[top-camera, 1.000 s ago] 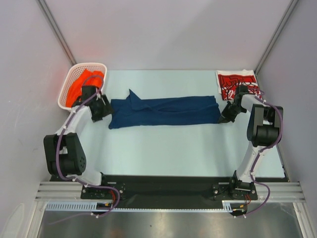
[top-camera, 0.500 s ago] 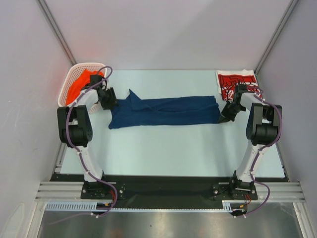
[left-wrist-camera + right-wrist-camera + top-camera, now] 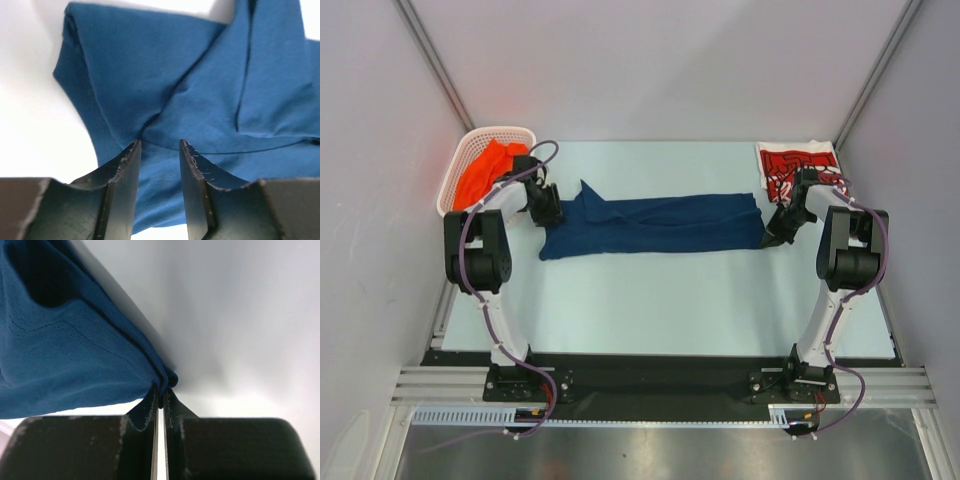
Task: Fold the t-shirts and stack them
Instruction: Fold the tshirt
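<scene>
Left gripper (image 3: 553,213) has shifted onto the navy t-shirt (image 3: 650,225), jaws narrowed yet apart; right gripper (image 3: 769,240) pinches its other end.

The navy tee (image 3: 655,225) is a long folded strip across my bench (image 3: 670,300). The red tee (image 3: 798,165) lies flat in the far-right corner, and the orange tee (image 3: 480,175) is bunched in the basket (image 3: 500,132).

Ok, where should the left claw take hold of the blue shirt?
Pinch the blue shirt at its left end, where the folded layers crease together, coming down from the left. The left claw hangs there part open; the right claw is shut on the opposite end, so the strip should lift evenly.
</scene>
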